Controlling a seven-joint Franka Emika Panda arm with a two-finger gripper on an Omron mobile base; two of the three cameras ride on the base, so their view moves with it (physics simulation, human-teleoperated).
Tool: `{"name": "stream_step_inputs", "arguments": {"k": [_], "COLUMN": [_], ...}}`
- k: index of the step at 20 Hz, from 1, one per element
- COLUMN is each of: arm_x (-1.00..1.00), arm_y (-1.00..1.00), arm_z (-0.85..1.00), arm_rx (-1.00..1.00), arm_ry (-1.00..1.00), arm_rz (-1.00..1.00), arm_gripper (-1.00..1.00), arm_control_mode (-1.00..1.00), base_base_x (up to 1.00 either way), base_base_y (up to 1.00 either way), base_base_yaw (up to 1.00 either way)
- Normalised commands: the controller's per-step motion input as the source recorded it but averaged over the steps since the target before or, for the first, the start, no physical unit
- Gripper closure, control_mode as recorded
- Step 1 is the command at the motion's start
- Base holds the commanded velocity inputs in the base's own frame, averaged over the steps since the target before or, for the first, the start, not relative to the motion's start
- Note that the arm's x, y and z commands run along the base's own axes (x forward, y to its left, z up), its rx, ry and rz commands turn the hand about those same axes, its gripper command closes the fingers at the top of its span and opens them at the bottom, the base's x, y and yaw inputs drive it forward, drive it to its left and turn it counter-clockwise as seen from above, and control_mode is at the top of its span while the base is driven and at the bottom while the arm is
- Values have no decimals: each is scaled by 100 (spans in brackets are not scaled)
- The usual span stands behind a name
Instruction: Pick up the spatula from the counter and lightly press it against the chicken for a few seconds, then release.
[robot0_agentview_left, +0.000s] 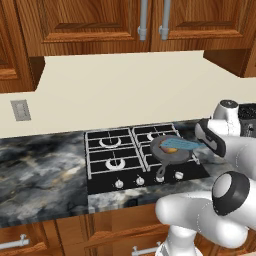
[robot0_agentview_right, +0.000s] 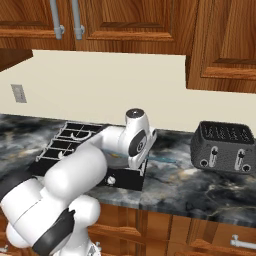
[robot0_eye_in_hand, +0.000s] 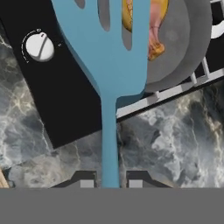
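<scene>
Am holding blue slotted spatula (robot0_eye_in_hand: 109, 65) by thin handle, gripper (robot0_eye_in_hand: 110, 180) pinching it narrow. Blade lying over orange-pink chicken (robot0_eye_in_hand: 157, 26) in grey pan (robot0_eye_in_hand: 188, 39) on black cooktop (robot0_eye_in_hand: 65, 105); contact unclear. Am seeing open marble table (robot0_eye_in_hand: 175, 140) beside cooktop edge, toaster (robot0_agentview_right: 222, 147) standing well apart.

The dark marbled counter (robot0_agentview_left: 40, 170) carries a black cooktop (robot0_agentview_left: 115, 155); a toaster (robot0_agentview_right: 222, 147) stands to its right.

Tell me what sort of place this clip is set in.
A simulated home kitchen, it seems: a gas stove set in a marbled counter, wooden cabinets above, and a toaster alongside.
</scene>
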Motion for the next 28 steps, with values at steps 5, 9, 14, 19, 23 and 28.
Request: {"name": "stream_step_inputs", "arguments": {"k": [5,9,14,19,23,28], "arm_x": [20,22,18,9,7,14], "arm_y": [0,0,0,0,0,0], "arm_z": [-7,-5,-6,-17,-18,-10], "arm_rx": [-2,-4,-5,-4,-3,-2], "arm_ry": [0,-2,-4,-2,0,-1], "arm_rz": [0,0,0,0,0,0], "arm_gripper": [100,100,100,100,100,100], "arm_control_mode": [-100,-100,-100,-100,-100,-100], "base_base_x": [0,0,0,0,0,0], "base_base_y": [0,0,0,0,0,0], "base_base_yaw": [0,0,0,0,0,0]}}
